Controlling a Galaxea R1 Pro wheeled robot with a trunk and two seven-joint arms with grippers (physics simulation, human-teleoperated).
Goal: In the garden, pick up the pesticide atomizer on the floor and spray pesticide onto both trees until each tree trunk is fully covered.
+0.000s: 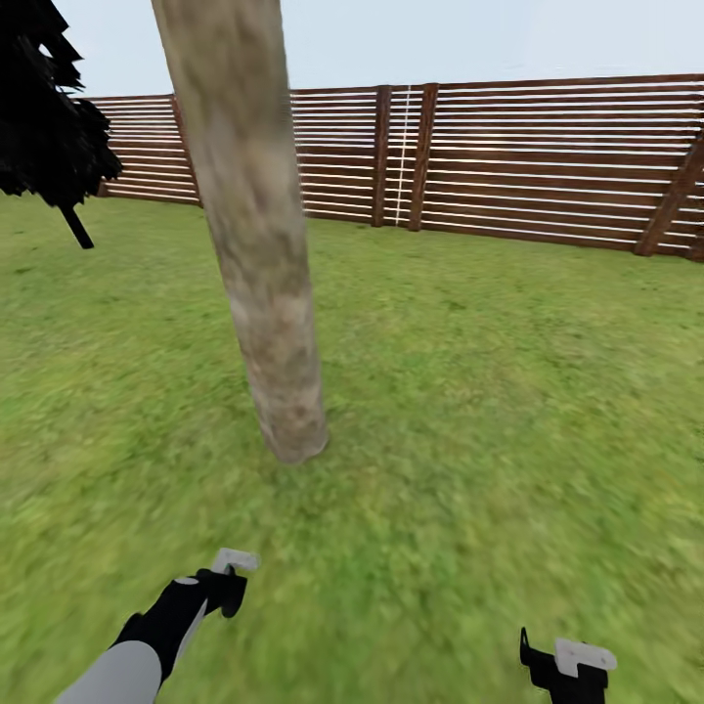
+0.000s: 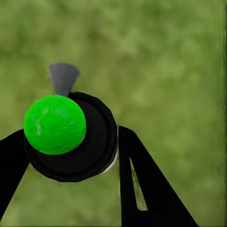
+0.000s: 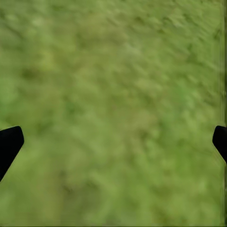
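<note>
One tree trunk (image 1: 256,235) dead ahead in the head view, thick, pale grey-beige with mottled patches, leaning slightly, rooted in the lawn (image 1: 469,372); cut off by the upper edge, crown out of sight. Slim near-black tree (image 1: 44,117) at far left, partly cropped. Brown slatted fence (image 1: 508,161) along the back of the garden.

Left gripper (image 1: 227,577) low in the head view, its load hard to make out there beyond a pale tip. Seen through the left wrist camera, jaws closed against a round black body with a bright green ball on top and a grey nozzle-like piece behind: the pesticide atomizer (image 2: 71,137), lodged between the two black fingers (image 2: 146,189), touching both. Lower part of the atomizer hidden from that angle. No label or writing readable on it.

Right gripper (image 1: 567,670) at the bottom edge, partly cut off. Through the right wrist camera, jaws spread wide, only the black fingertips (image 3: 9,144) at either side, blurred grass between, nothing held.

Trunk well apart from both grippers, ahead of the left one.
</note>
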